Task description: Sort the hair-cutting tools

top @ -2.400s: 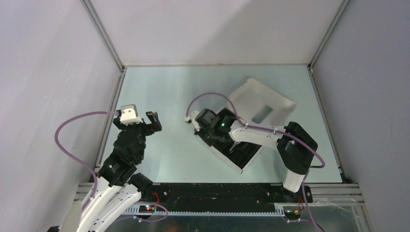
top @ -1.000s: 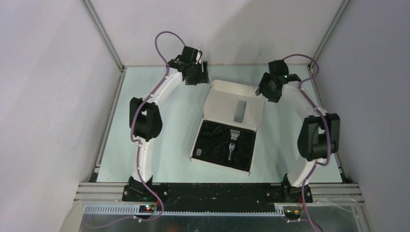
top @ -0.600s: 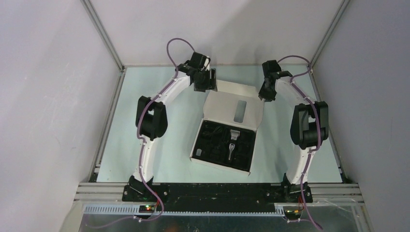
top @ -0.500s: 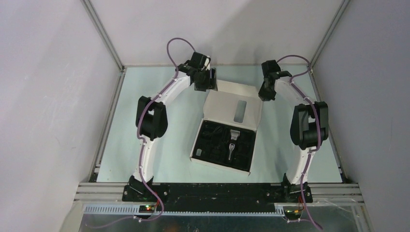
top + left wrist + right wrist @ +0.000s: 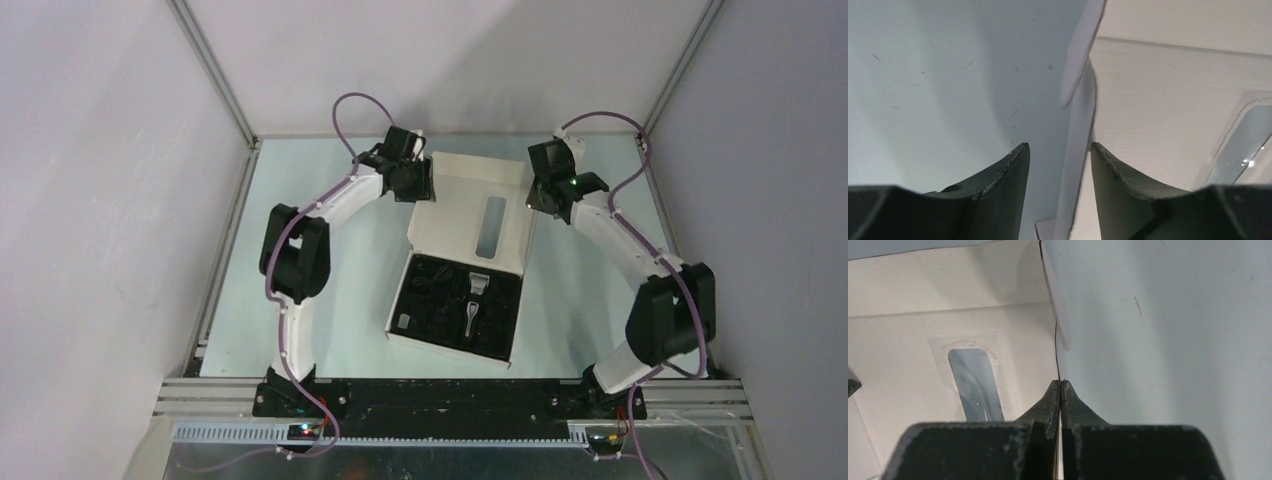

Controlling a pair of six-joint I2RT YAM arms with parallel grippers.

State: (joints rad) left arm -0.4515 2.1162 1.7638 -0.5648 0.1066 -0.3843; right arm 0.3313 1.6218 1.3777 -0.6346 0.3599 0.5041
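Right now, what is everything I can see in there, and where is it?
Table: one, pale green, under everything.
Box: one, white with black insert, mid-table, open.
Lid: one, white, clear window, folded back.
Clipper: one, silvery, in the insert.
Small black pieces: count unclear, in the insert.
Cables: two, purple, along the arms.
Arms: two, white and black, flanking the box.
Left fingers: two, dark, apart, straddling the lid's left flap.
Right fingers: two, dark, pinched on the lid's right edge.
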